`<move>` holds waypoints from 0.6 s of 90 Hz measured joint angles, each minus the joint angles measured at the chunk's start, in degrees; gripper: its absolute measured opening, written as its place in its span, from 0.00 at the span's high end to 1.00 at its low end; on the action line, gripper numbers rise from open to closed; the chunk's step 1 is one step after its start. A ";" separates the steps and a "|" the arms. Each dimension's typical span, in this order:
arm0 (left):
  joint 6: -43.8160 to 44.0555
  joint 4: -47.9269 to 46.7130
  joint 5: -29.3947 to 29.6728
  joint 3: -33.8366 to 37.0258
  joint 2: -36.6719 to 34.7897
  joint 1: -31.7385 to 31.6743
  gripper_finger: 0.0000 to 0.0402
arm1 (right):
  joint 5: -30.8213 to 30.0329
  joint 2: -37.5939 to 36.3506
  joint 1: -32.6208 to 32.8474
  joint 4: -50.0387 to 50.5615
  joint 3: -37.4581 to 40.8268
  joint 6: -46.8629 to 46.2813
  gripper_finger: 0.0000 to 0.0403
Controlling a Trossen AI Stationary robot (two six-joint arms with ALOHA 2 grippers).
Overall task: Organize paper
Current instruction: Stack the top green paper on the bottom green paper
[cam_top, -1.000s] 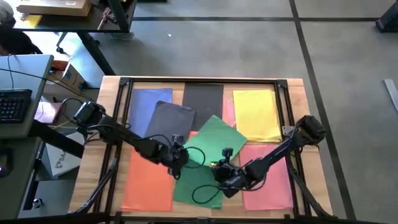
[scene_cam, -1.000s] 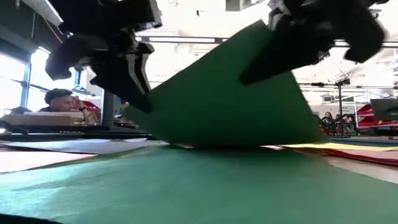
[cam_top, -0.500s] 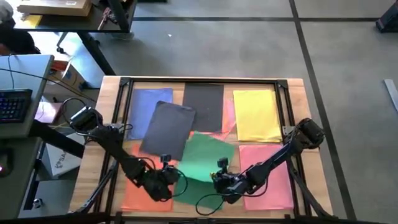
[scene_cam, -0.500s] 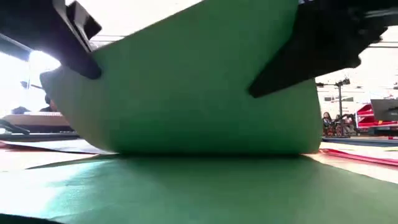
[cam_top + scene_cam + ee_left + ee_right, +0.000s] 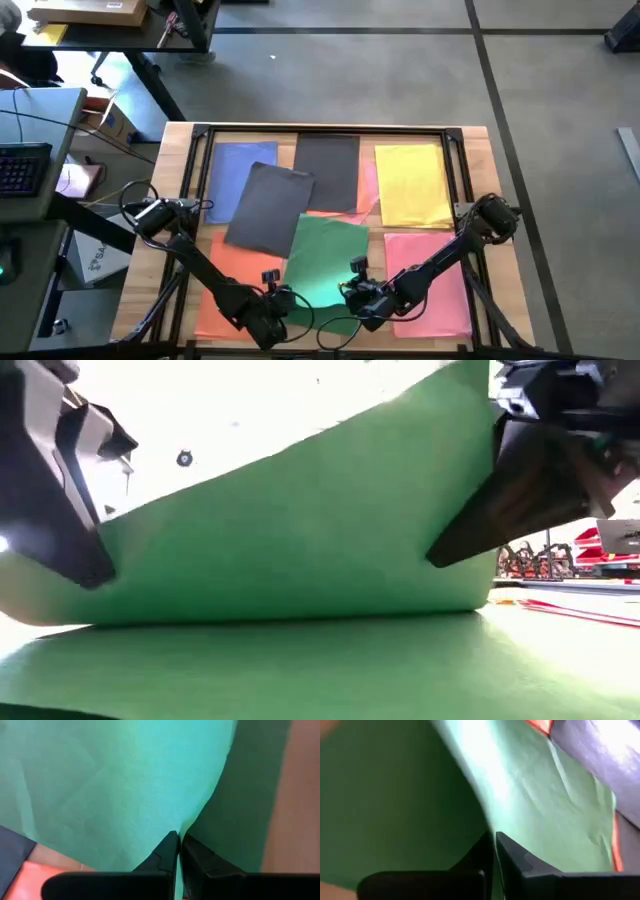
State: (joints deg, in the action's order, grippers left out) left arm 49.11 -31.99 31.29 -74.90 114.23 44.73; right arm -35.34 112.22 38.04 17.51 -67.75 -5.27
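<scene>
A single green sheet (image 5: 328, 255) lies near the table's middle front, over a green pile (image 5: 300, 670). Its near edge is raised and curls upward, while its far part rests on the sheets beneath. My left gripper (image 5: 280, 300) is shut on the near edge's left end, and my right gripper (image 5: 353, 290) is shut on its right end. In the low view the left fingers (image 5: 85, 550) and right fingers (image 5: 480, 525) flank the lifted sheet (image 5: 300, 530). My left gripper pinches the green sheet's near edge (image 5: 181, 826) at its left end between both fingers, one layer. It comes from the near side, slanting down. The edge is lifted off the pile; the sheet's far part lies flat. My right gripper pinches the same near edge (image 5: 493, 822) at its right end between both fingers, one layer. It comes from the near right, slanting down. This end is held higher than the left, and the sheet curves down to the pile behind it.
Blue (image 5: 240, 168), dark grey (image 5: 327, 160) and yellow (image 5: 412, 185) piles line the far side. A loose dark grey sheet (image 5: 268, 208) lies askew. Orange (image 5: 225, 285) and pink (image 5: 432, 280) piles flank the green one. A black frame (image 5: 325, 130) borders the table.
Both grippers have moved toward the table's near edge, drawing the green sheet with them. The sheet has turned from a diagonal lie to square with the table and has slid off the dark grey sheet and the pink paper, its near edge staying lifted.
</scene>
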 joint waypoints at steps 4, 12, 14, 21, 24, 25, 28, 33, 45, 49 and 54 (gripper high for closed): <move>0.38 -0.99 0.06 -1.31 0.48 0.00 1.00 | -0.11 0.00 0.00 0.76 0.00 0.21 0.92; 1.14 -1.79 -0.07 -2.21 0.62 0.00 1.00 | 0.26 -0.04 0.10 3.14 0.00 0.00 0.83; 1.52 -1.79 -0.10 -2.28 0.62 0.00 1.00 | 0.11 -0.04 0.39 3.61 0.00 -0.02 0.81; 2.98 -1.71 -0.36 -2.40 0.66 0.00 1.00 | -1.36 -0.17 1.39 5.05 0.00 -0.76 0.72; 3.21 -1.72 -0.62 -2.40 0.66 0.00 1.00 | -2.14 -0.20 1.89 6.05 0.00 -1.40 0.69; 3.22 -1.71 -0.63 -2.40 0.66 0.00 1.00 | -2.37 -0.21 2.09 6.49 0.00 -1.68 0.67; 3.23 -1.67 -0.75 -2.40 0.68 0.00 1.00 | -3.26 -0.35 2.75 8.04 -0.03 -2.52 0.64; 3.25 -1.68 -0.79 -2.40 0.68 0.00 1.00 | -4.58 -0.66 3.91 11.37 -0.58 -4.23 0.59; 2.12 -1.41 -0.81 -2.40 0.68 0.00 1.00 | -6.64 -1.48 7.10 19.44 -4.05 -10.51 0.50; 0.48 -0.73 -0.78 -2.40 0.68 0.00 1.00 | -7.07 -1.46 8.22 21.87 -5.39 -12.58 0.49; -2.38 0.32 -0.94 -2.40 0.94 0.00 1.00 | -8.14 -1.44 9.38 24.36 -6.52 -15.27 0.48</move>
State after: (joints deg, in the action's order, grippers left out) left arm 46.73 -31.67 30.35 -77.30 115.17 44.73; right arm -43.49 110.78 47.42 41.87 -74.26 -20.54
